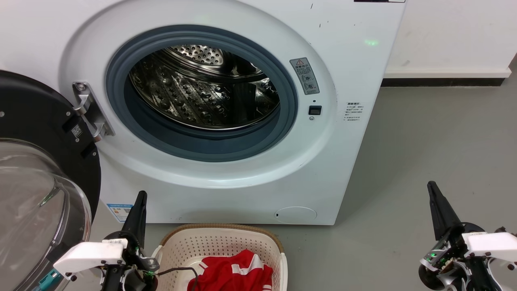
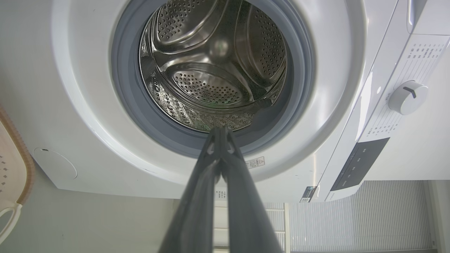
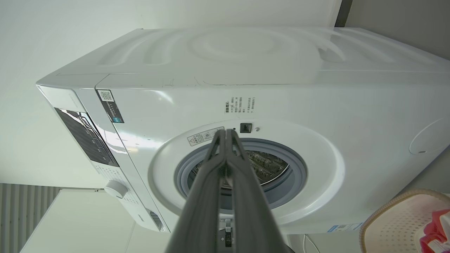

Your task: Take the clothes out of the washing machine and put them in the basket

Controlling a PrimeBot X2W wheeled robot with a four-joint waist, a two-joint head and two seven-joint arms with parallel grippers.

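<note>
The white washing machine [image 1: 226, 178] stands ahead with its door [image 1: 36, 169] swung open to the left. Its steel drum [image 1: 202, 89] shows bare metal, and no fabric can be seen in it. Red clothes [image 1: 236, 273] with white trim lie in the cream basket [image 1: 202, 242] on the floor below the porthole. My left gripper [image 1: 140, 196] hangs shut and empty just left of the basket, fingers pointing up at the machine [image 2: 70, 105]. Far to the right, my right gripper [image 1: 431, 186] is shut and empty over the floor, and its wrist view shows the machine [image 3: 316, 105] with the basket [image 3: 393, 214] at the lower right.
Grey floor [image 1: 436, 141] stretches right of the machine to a white wall with a dark skirting strip [image 1: 442, 82]. The open glass door juts out at the left, close to my left arm. A control dial [image 2: 407, 97] sits on the machine's panel.
</note>
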